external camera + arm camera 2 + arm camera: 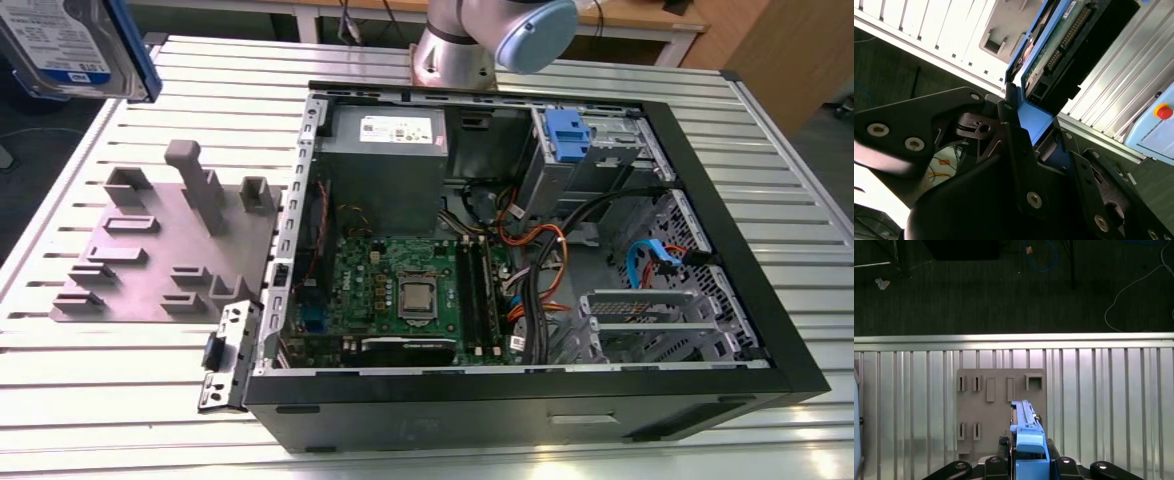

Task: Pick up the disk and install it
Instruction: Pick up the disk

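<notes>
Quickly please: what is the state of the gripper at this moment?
Gripper: closed, holding the disk.

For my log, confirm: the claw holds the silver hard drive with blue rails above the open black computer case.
No. The claw holds the silver hard drive with blue rails above the grey fixture plate, not the black computer case; the first wrist view shows it.
</notes>
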{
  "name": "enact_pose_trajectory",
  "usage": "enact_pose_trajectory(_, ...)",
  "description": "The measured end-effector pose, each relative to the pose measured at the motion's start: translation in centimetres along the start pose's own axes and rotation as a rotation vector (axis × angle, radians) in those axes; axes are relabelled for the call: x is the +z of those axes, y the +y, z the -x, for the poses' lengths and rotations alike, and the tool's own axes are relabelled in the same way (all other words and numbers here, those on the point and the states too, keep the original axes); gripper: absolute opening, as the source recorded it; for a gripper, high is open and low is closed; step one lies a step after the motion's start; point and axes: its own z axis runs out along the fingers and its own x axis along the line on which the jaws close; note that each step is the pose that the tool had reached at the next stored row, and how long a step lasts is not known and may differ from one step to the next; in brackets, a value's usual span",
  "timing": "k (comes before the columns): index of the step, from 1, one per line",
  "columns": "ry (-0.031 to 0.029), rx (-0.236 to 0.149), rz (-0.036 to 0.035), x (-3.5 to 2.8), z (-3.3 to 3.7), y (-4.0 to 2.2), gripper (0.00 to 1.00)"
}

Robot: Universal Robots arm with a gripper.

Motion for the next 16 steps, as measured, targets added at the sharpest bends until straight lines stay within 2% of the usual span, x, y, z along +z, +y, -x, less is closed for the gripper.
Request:
enact_pose_trajectory(2,0.0001,0.000,0.0001,-0.17,-0.01,0.00,0.36)
enact_pose_trajectory(7,0.0001,0.000,0.0000,-1.21,-0.02,0.01,0.36)
enact_pose_trajectory(16,0.0001,0.000,-0.0001,-1.22,-0.02,-0.08,0.36)
